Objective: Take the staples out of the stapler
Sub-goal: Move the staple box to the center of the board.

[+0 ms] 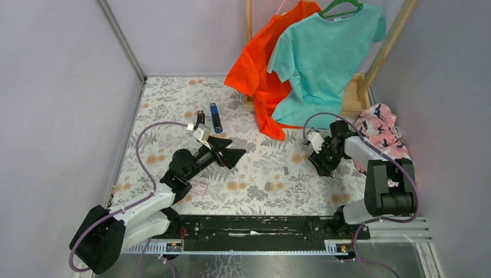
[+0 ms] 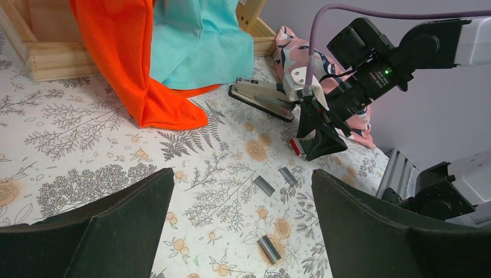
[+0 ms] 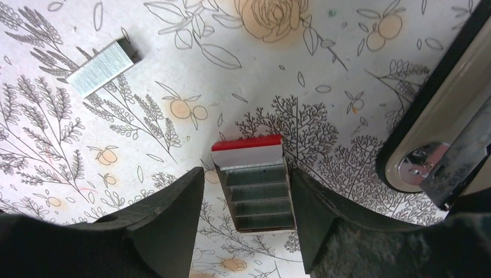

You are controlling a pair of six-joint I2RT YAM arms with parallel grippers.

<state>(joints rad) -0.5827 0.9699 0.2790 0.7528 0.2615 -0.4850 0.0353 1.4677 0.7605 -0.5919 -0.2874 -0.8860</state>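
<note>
The stapler (image 2: pixel 263 97) lies at the right gripper's (image 3: pixel 248 197) three o'clock — rigid, slick; grasp its body's long sides. Those fingers flank an open staple box (image 3: pixel 255 185), grip uncertain; left gripper (image 2: pixel 243 231) released.

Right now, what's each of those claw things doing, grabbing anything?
Left gripper: open, holding nothing.
Right gripper: jaws either side of a small red-and-white box of staples; whether it grips cannot be told.

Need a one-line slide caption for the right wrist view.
Right gripper straddles an open red-and-white staple box on the floral table; loose staple strip upper left, stapler at right.
</note>
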